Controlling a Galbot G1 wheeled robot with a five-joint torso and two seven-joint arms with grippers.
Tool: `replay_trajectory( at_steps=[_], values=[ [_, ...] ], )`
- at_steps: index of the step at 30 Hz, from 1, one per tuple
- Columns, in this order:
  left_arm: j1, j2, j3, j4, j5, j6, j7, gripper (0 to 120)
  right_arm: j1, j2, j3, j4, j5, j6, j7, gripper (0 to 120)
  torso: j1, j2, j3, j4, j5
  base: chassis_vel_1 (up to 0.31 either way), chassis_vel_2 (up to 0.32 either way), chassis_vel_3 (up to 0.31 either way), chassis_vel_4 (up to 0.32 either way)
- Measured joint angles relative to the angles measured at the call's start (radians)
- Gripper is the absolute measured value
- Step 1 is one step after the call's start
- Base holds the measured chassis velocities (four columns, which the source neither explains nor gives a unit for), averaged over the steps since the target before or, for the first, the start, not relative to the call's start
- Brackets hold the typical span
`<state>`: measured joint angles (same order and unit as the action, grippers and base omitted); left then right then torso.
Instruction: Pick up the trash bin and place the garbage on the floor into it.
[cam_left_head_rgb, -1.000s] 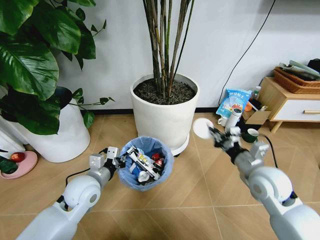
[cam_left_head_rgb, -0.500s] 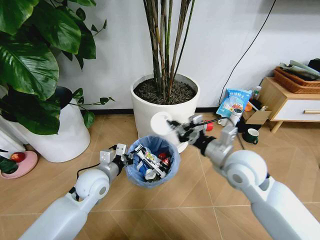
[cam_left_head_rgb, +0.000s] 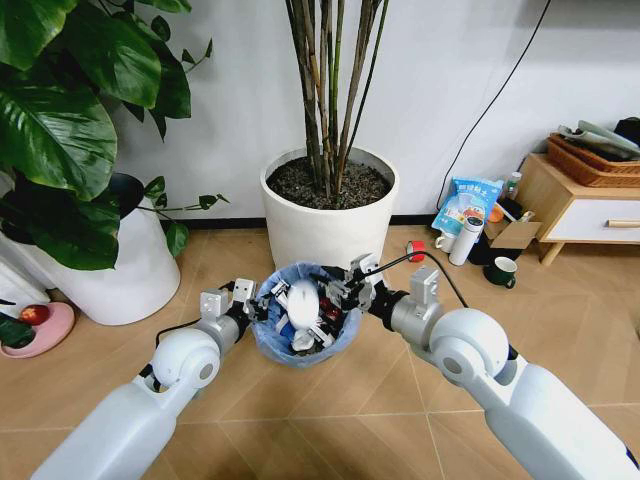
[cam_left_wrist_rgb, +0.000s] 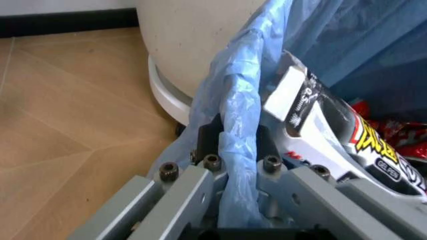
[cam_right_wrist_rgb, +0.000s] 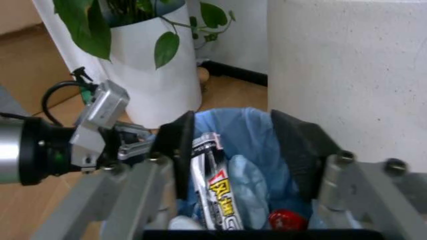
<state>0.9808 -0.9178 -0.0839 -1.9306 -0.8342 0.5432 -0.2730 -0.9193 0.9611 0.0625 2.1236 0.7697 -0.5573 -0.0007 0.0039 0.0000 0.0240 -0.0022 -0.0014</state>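
Note:
My left gripper (cam_left_head_rgb: 252, 306) is shut on the rim of the trash bin (cam_left_head_rgb: 300, 338), a small round bin lined with a light-blue bag, and holds it above the floor (cam_left_head_rgb: 330, 420). In the left wrist view its fingers (cam_left_wrist_rgb: 212, 150) clamp the blue bag. My right gripper (cam_left_head_rgb: 338, 292) hovers over the bin's mouth; in the right wrist view its fingers (cam_right_wrist_rgb: 175, 150) stand apart with nothing between them. A white round lid (cam_left_head_rgb: 302, 301) is falling into the bin above other garbage. A wrapper with yellow letters (cam_right_wrist_rgb: 217, 192) and a red piece (cam_right_wrist_rgb: 287, 220) lie inside the trash bin (cam_right_wrist_rgb: 250, 135).
A big white plant pot (cam_left_head_rgb: 328, 220) stands right behind the bin, another white pot (cam_left_head_rgb: 125, 275) at the left. On the floor to the right are a red tape roll (cam_left_head_rgb: 417, 253), a white bottle (cam_left_head_rgb: 465, 240), a green mug (cam_left_head_rgb: 503, 270) and a wooden cabinet (cam_left_head_rgb: 575, 215).
My right arm swung left, carrying the white lid from over the floor at the right to above the bin. Its fingers now stand apart and the lid is falling into the bin.

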Motion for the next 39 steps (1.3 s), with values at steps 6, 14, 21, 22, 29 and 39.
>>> replay_trajectory(
  at_steps=[6,14,21,22,29,39],
  values=[
    [0.009,0.003,-0.010,-0.005,0.001,0.000,0.000,0,-0.022,0.004,0.033,0.011,-0.006,0.027,0.031,67,0.000,0.000,0.000,-0.0001,0.0008,0.000,0.000,0.000,0.000],
    [0.046,0.003,-0.059,-0.016,0.033,-0.004,0.000,0,-0.105,0.019,0.131,0.042,-0.131,0.080,0.074,94,0.000,0.000,0.000,-0.0001,0.0005,0.000,0.000,0.000,0.000],
    [0.103,-0.005,-0.136,-0.046,0.067,-0.011,-0.037,0,-0.235,0.061,0.227,0.039,-0.287,0.140,0.143,100,0.000,0.000,0.000,0.0001,0.0008,0.000,0.000,0.000,0.000],
    [0.120,-0.007,-0.157,-0.053,0.080,-0.012,-0.038,0,-0.284,0.079,0.266,0.044,-0.320,0.147,0.150,100,0.000,0.000,0.000,0.0001,0.0007,0.000,0.000,0.000,0.000],
    [0.260,-0.044,-0.304,-0.108,0.142,0.001,-0.036,0,-0.472,0.184,0.444,0.082,-0.416,0.177,0.153,100,0.000,0.000,0.000,-0.0004,0.0007,0.000,0.000,0.000,0.000],
    [0.464,-0.105,-0.460,-0.217,0.179,0.040,-0.040,0,-0.575,0.252,0.534,0.158,-0.436,0.171,0.152,100,0.000,0.000,0.000,0.0000,0.0006,0.000,0.000,0.000,0.000]
  ],
)
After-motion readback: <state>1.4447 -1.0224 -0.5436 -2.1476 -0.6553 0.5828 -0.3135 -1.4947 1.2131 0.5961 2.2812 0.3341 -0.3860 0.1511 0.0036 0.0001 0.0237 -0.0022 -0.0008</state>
